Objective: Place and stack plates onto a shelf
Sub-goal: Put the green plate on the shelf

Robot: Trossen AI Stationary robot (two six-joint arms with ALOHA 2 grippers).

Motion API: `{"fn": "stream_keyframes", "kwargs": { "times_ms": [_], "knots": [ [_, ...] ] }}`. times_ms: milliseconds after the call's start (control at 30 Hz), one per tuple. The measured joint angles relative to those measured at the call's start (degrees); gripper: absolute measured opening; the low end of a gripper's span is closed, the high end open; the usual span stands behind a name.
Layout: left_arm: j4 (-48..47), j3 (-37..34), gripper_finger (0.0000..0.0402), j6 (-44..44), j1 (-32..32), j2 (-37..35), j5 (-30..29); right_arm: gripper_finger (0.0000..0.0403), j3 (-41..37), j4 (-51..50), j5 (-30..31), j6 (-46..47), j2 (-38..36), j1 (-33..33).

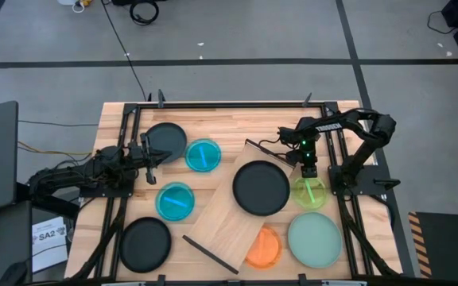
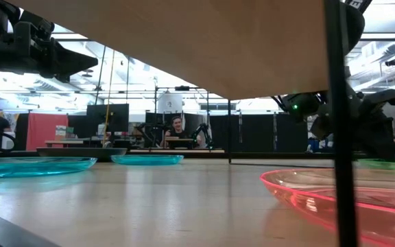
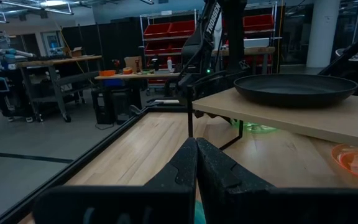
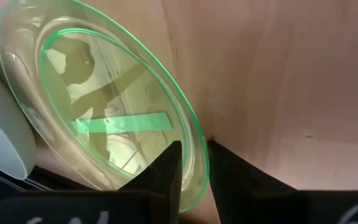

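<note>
The right claw (image 4: 191,168) was closing on the rim of the green plate (image 1: 308,193), just beside the shelf (image 1: 233,218); the left claw (image 1: 156,156) waited shut, empty, well apart.

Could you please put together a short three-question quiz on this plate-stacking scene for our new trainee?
1. True or false: the shelf carries one black plate.
2. Which plate is the right gripper closing on? A green, B orange, C mint.
3. Fill in: the left gripper is ____ and holds nothing.

Key: 1 true. 2 A, the green plate, its rim between the closing fingers. 3 shut.
</note>
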Motion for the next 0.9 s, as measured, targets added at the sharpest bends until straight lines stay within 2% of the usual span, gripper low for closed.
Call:
{"fn": "stream_keyframes", "kwargs": {
  "times_ms": [367,900],
  "knots": [
    [0.0,0.01,0.0011,-0.01,0.01,0.0,-0.02,0.0011,-0.15,0.02,0.87,0.05,0.13,0.0],
    [0.0,0.01,0.0011,0.0,0.0,0.01,-0.02,0.0007,0.37,-2.94,2.29,0.13,0.21,-0.04]
  ]
}}
